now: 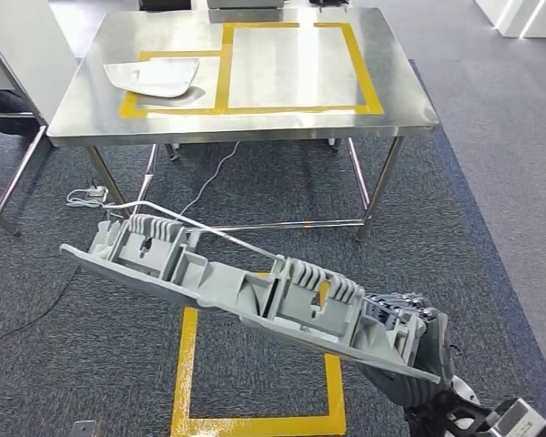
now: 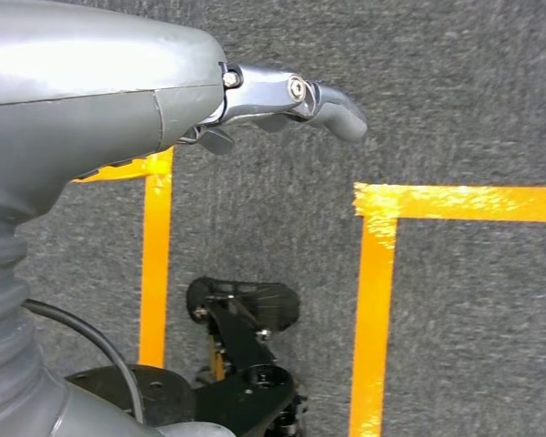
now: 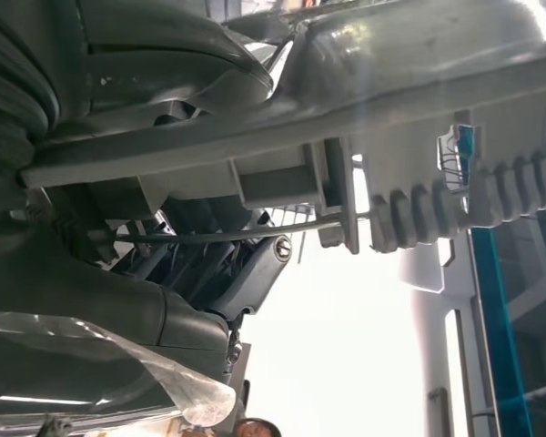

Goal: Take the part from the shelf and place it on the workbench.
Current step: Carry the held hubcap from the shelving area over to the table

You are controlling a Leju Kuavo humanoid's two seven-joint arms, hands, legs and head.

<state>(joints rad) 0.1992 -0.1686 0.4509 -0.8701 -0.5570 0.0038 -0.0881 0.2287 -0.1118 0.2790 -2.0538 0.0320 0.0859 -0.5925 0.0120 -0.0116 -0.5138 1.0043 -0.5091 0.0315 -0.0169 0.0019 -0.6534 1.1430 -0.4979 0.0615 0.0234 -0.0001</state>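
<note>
- Head view: the right robot hand (image 1: 411, 350) sits low on the right, its fingers wrapped around one end of a long grey plastic part (image 1: 243, 287). The part reaches away from that hand toward the left, tilted, with its far end higher, and it hangs in the air above the carpet (image 1: 270, 191). Its ribbed, boxed inner side faces up. A thin pale rod runs along the top edge of the part.
- Head view: beyond the held part stands a steel surface (image 1: 394, 91) marked with yellow tape rectangles (image 1: 224, 68). A flat white panel (image 1: 154, 76) lies on the left taped area, well apart from the right robot hand. On the floor under the part is a yellow taped square (image 1: 257, 423), and a white cable (image 1: 208, 182) trails under the surface.
- Left wrist view: the left robot hand (image 2: 284, 96) hangs over the grey carpet with nothing in it. One finger stretches out straight; the others are hidden, so how far it is open I cannot tell. Yellow tape lines (image 2: 373, 300) cross the floor below it.
- Right wrist view: the right robot hand (image 3: 208, 264) presses close against the grey part (image 3: 428, 118), its dark fingers (image 3: 257, 259) closed under a ribbed section. A crumpled clear film (image 3: 154, 364) lies beside the hand.
</note>
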